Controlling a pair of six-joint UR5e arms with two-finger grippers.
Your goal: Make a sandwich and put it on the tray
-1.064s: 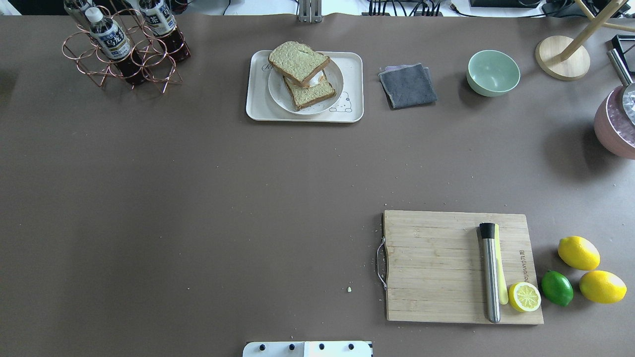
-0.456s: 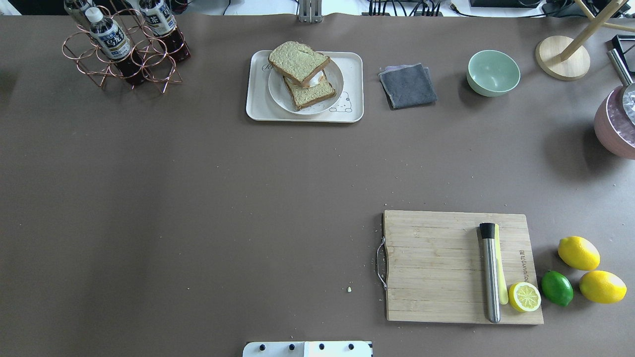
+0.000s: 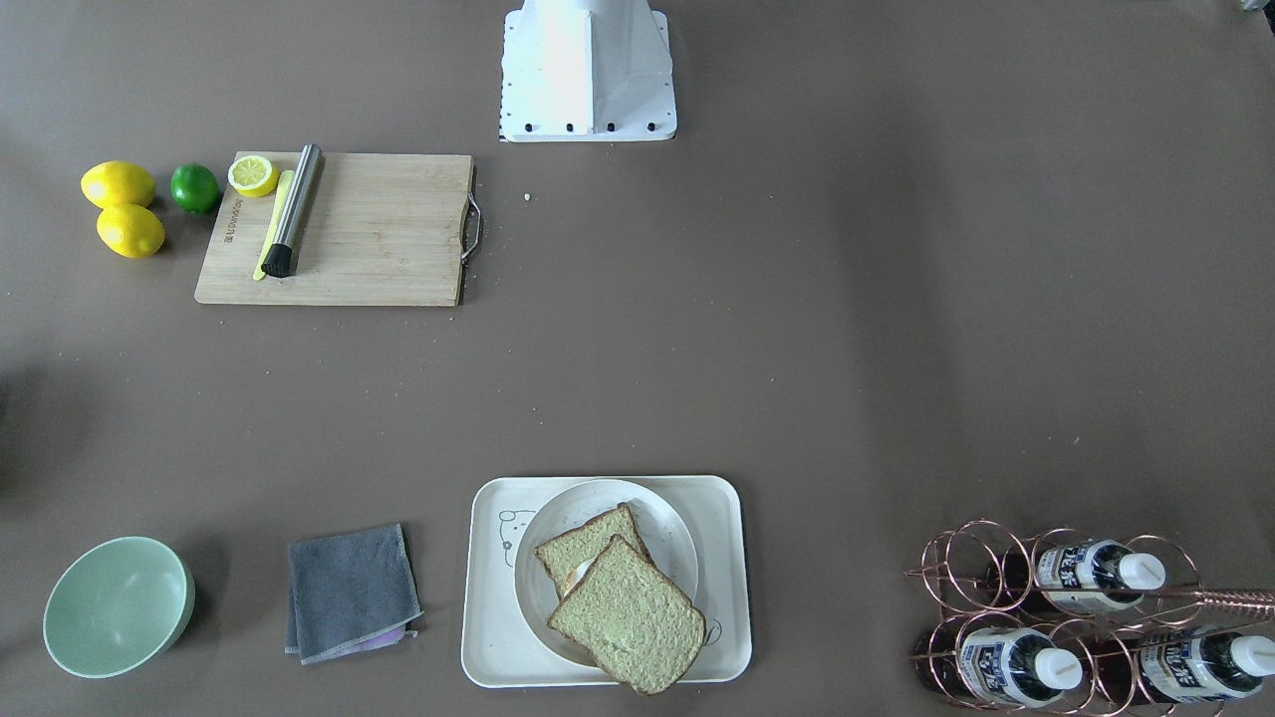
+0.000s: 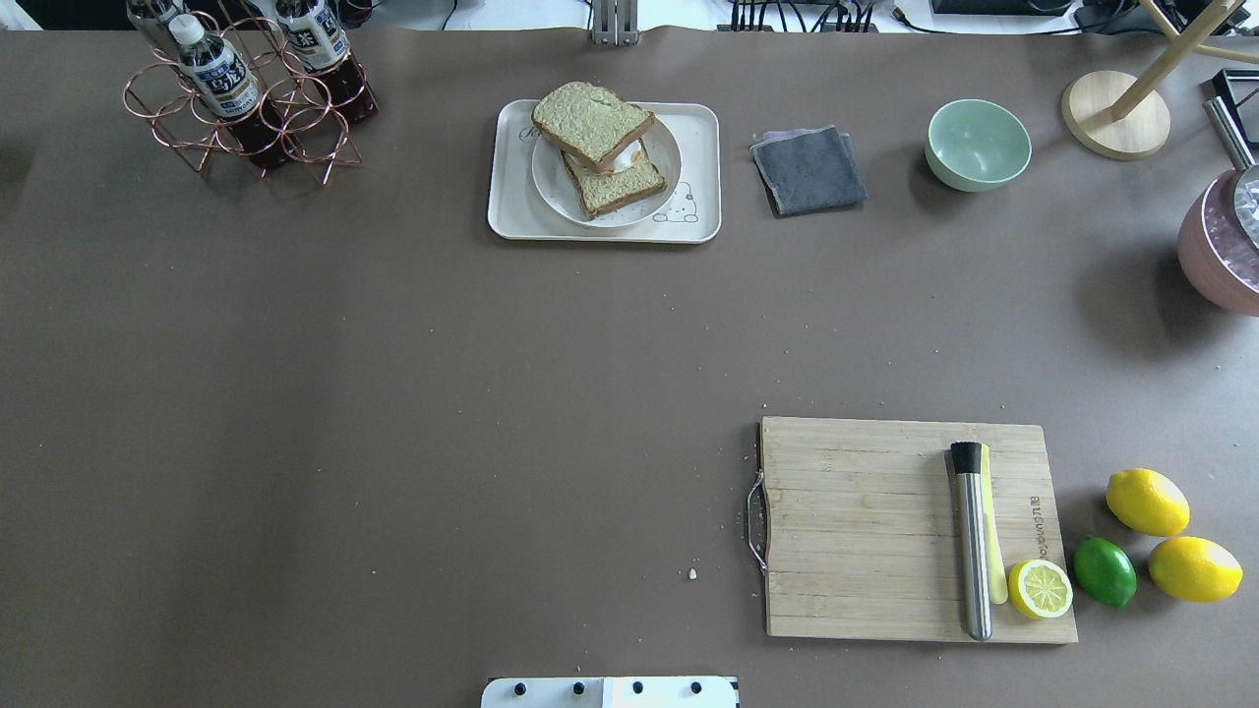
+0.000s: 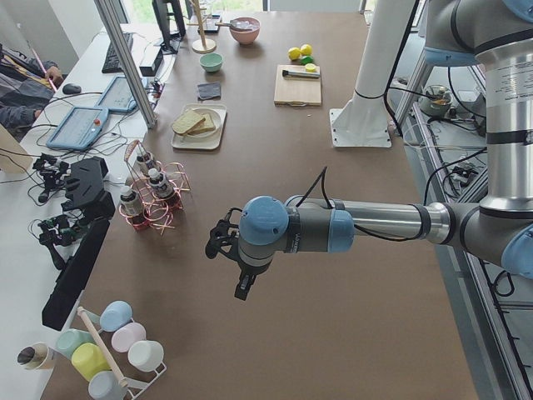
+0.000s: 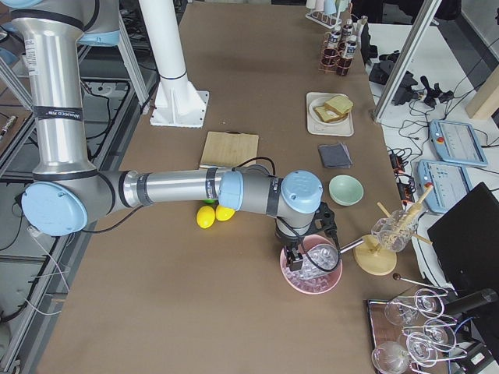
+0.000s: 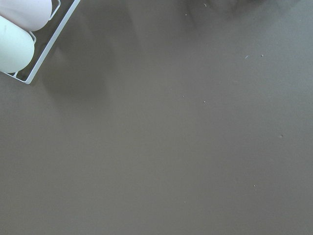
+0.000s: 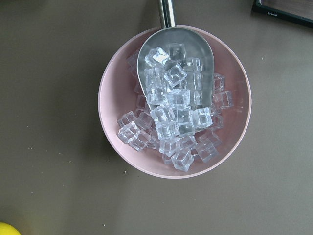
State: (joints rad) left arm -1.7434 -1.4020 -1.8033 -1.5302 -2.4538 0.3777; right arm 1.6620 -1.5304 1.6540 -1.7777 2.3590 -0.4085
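Nothing on the table's moved over the last second: sandwich on plate on tray, upper centre, so it looks done (left gripper, right gripper: can't tell if open or closed).

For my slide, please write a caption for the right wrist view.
Pink bowl full of clear ice cubes, with a metal scoop lying in it.

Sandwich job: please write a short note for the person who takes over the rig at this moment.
Left hand: over bare table, away from the tray; open or shut cannot be told.
Right hand: over the pink ice bowl; cannot be told either.
The sandwich lies on the round plate, on the tray.
Done: sandwich made and placed.
Left: seemingly nothing; top slice sits skewed.
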